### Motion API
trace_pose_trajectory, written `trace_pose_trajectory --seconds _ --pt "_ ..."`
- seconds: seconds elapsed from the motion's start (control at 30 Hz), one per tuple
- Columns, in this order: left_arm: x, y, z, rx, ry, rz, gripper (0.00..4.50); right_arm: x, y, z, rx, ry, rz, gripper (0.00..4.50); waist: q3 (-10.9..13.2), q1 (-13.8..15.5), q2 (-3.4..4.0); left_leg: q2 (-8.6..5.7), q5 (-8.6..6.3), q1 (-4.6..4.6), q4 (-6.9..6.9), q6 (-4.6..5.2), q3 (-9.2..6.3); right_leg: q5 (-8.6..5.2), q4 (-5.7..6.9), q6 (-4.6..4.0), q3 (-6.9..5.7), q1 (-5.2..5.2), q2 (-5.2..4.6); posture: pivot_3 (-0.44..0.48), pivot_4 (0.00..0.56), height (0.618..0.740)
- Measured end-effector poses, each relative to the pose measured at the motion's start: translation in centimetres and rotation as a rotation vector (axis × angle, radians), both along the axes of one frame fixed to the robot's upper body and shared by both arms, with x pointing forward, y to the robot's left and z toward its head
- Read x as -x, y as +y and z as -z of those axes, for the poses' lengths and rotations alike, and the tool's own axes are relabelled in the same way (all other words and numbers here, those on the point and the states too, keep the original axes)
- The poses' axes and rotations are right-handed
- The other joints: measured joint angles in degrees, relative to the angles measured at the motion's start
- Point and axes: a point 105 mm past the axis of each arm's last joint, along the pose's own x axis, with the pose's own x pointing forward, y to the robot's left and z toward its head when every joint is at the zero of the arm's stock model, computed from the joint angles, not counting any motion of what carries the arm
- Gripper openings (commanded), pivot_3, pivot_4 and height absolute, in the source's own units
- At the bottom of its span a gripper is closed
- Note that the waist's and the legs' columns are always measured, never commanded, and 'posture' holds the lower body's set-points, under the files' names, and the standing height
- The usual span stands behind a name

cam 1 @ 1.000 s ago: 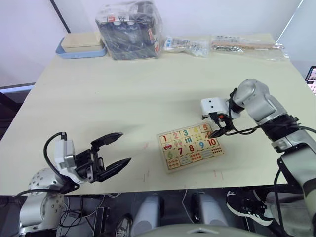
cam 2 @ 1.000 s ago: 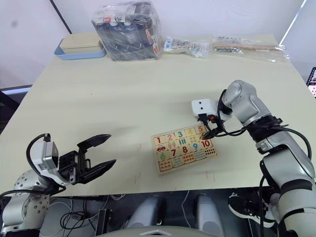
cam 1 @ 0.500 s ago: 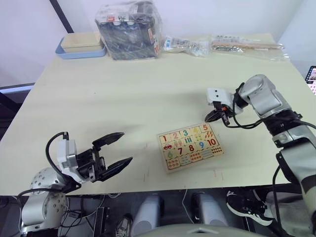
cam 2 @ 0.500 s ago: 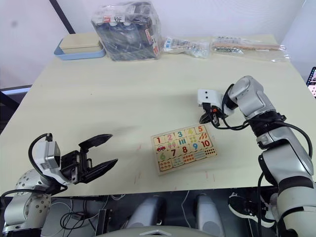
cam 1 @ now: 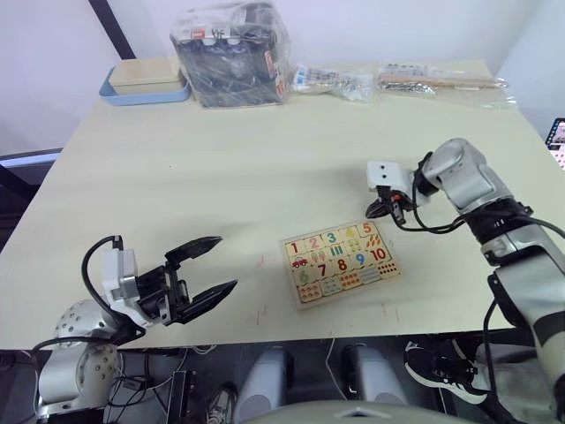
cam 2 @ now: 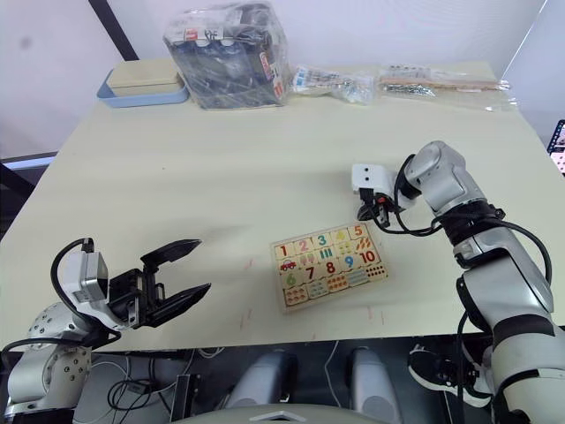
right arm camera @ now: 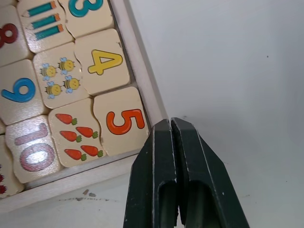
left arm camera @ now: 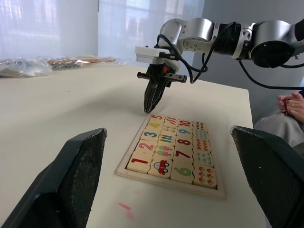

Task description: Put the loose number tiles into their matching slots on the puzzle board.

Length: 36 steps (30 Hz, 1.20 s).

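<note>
The puzzle board [cam 1: 290,267] lies flat on the table, right of centre near the front edge. Number tiles 1 to 5 sit in the slots along its far row, among them the yellow 4 [right arm camera: 105,62] and the orange 5 [right arm camera: 121,122]. My right gripper [cam 1: 381,212] is shut with nothing in it. It points down just beyond the board's far right corner, its tips [right arm camera: 170,122] beside the rim [right arm camera: 140,71] next to the 5. My left gripper [cam 1: 225,262] stands wide open and empty at the near left, well apart from the board.
Along the table's far edge stand a blue tray with a tan box [cam 1: 146,79], a plastic-wrapped dark bundle [cam 1: 231,53] and clear packets [cam 1: 335,81] [cam 1: 441,78]. A person's hands [left arm camera: 292,100] show beyond the table's right side.
My right gripper has shut and drawn back from over the 5 tile to just beyond the board's far corner. The left gripper has stayed put and open.
</note>
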Motion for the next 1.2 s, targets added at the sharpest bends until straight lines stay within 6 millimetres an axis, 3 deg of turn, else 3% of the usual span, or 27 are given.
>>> trace_pose_trajectory --seconds 1.2 --pt "0.1 0.03 0.16 0.0 0.011 -0.002 4.5 0.82 0.56 0.21 0.01 0.02 -0.055 0.03 0.0 0.0 0.0 0.0 0.0 0.0 0.0 0.0 -0.01 0.0 0.01 0.0 0.0 0.0 0.0 0.0 0.15 0.74"
